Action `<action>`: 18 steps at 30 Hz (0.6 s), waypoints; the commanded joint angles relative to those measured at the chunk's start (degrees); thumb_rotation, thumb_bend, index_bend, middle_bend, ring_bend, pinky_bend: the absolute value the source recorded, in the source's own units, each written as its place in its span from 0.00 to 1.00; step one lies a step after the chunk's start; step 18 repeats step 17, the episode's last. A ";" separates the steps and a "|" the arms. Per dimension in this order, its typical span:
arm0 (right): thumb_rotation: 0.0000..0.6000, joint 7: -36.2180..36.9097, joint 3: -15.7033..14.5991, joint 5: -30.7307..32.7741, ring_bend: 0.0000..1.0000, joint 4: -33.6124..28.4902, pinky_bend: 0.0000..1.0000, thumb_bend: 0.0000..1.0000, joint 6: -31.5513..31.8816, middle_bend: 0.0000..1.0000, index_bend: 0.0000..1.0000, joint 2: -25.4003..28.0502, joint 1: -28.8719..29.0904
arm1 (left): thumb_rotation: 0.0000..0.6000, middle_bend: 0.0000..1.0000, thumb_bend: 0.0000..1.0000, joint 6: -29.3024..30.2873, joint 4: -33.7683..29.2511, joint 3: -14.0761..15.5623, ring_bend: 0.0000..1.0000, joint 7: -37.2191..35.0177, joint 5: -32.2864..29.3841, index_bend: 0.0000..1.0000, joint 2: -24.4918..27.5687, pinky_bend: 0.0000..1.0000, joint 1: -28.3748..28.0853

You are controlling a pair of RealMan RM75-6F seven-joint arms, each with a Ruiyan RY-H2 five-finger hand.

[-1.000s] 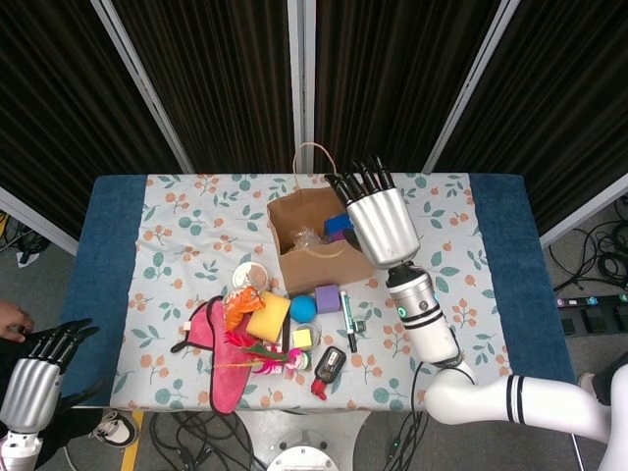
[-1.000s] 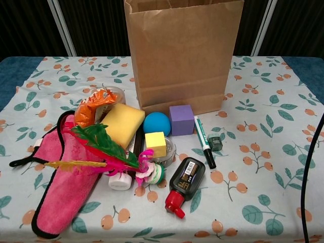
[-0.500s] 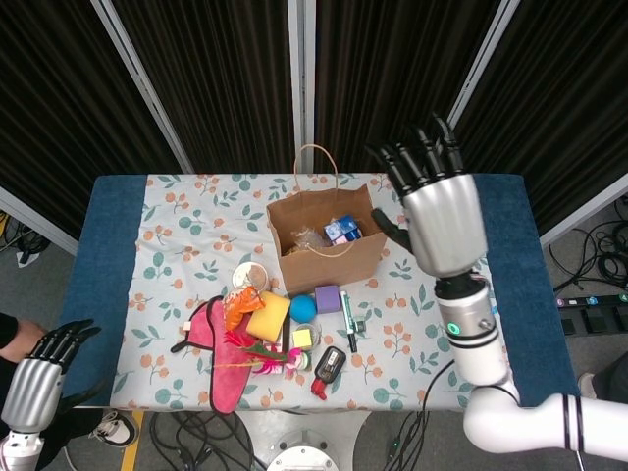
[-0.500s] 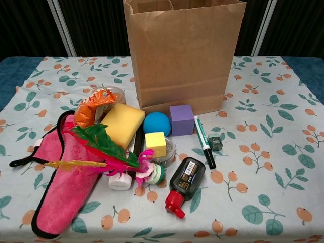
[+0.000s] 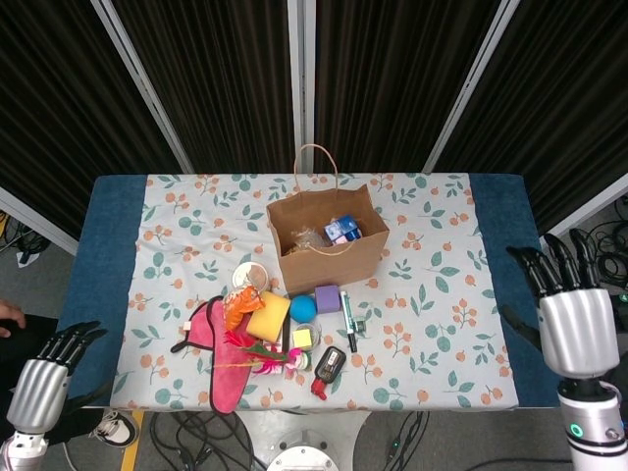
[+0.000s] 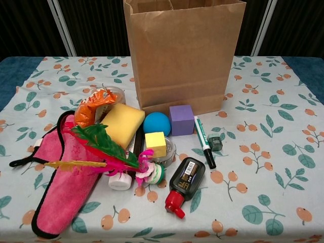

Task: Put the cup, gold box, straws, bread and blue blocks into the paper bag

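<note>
Pink cloth pouch (image 6: 66, 187) nearest, with the leftover clutter around it: black ink bottle (image 6: 184, 185), yellow sponge (image 6: 123, 123), blue ball (image 6: 156, 123), purple cube (image 6: 181, 119). Right hand (image 5: 576, 314) has pulled back from over the bag to the surface's right edge, fingers spread, holding nothing. Left hand (image 5: 44, 378) low at the left edge, also empty, fingers apart. Brown paper bag (image 5: 327, 240) upright mid-surface; blue blocks (image 5: 343, 230) and something crinkly visible inside, rest hidden. Retreat reads as last drop done; task looks essentially complete.
</note>
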 commanded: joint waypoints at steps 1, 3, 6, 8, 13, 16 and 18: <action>1.00 9.37 -7.74 -0.66 0.09 14.40 0.02 0.00 1.87 0.27 0.21 -4.03 -7.85 | 1.00 0.31 0.17 0.10 -0.09 0.05 0.21 0.33 0.23 0.29 0.07 0.26 -0.02; 1.00 12.55 -9.10 -0.64 0.07 19.50 0.00 0.00 1.71 0.25 0.19 -5.90 -9.16 | 1.00 0.31 0.17 -0.01 -0.07 0.19 0.21 0.68 0.40 0.29 0.08 0.26 -0.04; 1.00 17.27 -10.82 -0.97 0.04 26.37 0.00 0.00 1.60 0.23 0.16 -8.56 -11.05 | 1.00 0.31 0.17 -0.10 0.19 0.36 0.21 1.43 0.78 0.29 -0.05 0.26 -0.09; 1.00 18.47 -11.12 -1.52 0.03 29.60 0.00 0.00 2.24 0.22 0.15 -10.07 -11.87 | 1.00 0.31 0.17 -0.05 0.35 0.31 0.21 1.69 0.82 0.29 -0.12 0.26 -0.10; 1.00 21.18 -10.32 -2.14 0.02 34.78 0.00 0.00 3.87 0.21 0.15 -13.12 -12.99 | 1.00 0.31 0.17 -0.30 0.61 0.20 0.21 1.78 0.35 0.29 -0.03 0.26 -0.08; 1.00 22.07 -9.56 -2.52 0.02 35.80 0.00 0.00 3.93 0.21 0.15 -13.58 -12.72 | 1.00 0.31 0.17 -0.60 0.81 0.28 0.21 1.80 0.29 0.29 0.00 0.26 -0.16; 1.00 22.11 -9.42 -2.56 0.02 36.04 0.00 0.00 3.70 0.21 0.15 -13.74 -12.61 | 1.00 0.31 0.17 -0.73 0.87 0.31 0.21 1.77 0.26 0.29 0.01 0.26 -0.19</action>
